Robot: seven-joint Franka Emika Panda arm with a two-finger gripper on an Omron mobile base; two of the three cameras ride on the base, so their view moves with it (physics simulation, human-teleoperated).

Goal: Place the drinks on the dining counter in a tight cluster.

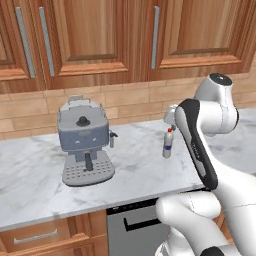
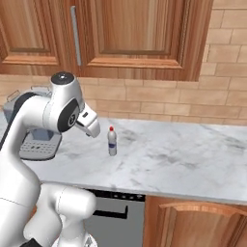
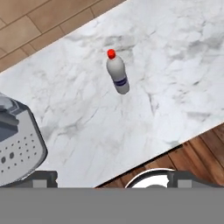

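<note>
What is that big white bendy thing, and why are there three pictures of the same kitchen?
The white bendy thing is a robot arm with a claw at its end for grabbing things. Two pictures come from cameras riding behind the arm, one on its left and one on its right, so you see the same spot from two sides. The third comes from a camera on the arm's hand, looking down. On the marble counter under the wooden cabinets stands a small white bottle with a red cap, upright. Beside it, a little way off, sits a grey coffee machine. The claw is open and holds nothing; its two dark tips peek up at the bottom of the hand picture.
</note>
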